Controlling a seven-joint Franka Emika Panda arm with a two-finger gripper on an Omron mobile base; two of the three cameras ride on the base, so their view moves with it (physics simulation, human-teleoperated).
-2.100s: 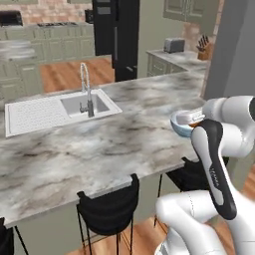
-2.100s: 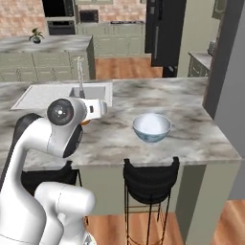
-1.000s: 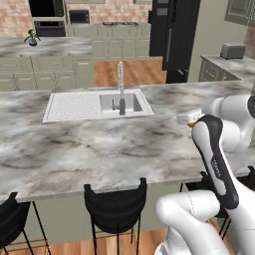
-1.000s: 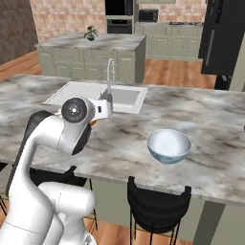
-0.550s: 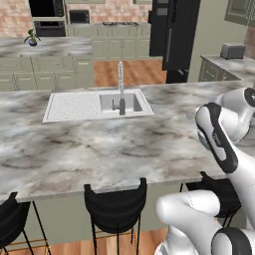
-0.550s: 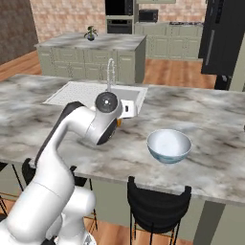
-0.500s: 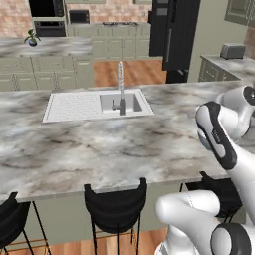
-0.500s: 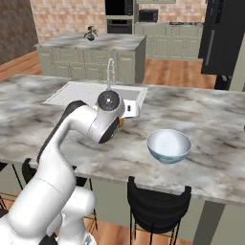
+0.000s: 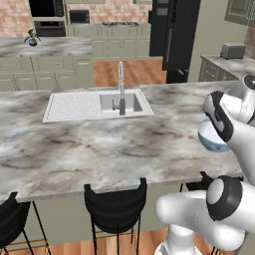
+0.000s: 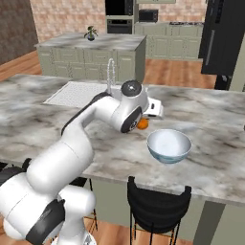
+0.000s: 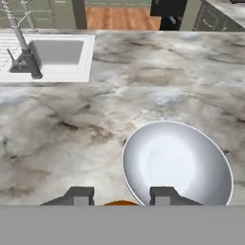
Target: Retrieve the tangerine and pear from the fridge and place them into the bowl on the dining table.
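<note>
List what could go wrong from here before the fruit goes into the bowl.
1. The hand holds the tangerine beside the bowl, not over it; released now, it would probably land on the dining table and roll.
2. The fingers sit close to the bowl's near rim, so a low approach could knock or push it.

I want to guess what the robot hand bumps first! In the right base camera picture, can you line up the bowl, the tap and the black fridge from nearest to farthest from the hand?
1. The bowl: on the marble top, just right of the gripper, which holds the tangerine.
2. The tap: behind the hand, at the sink.
3. The fridge: far back, at the right.
</note>
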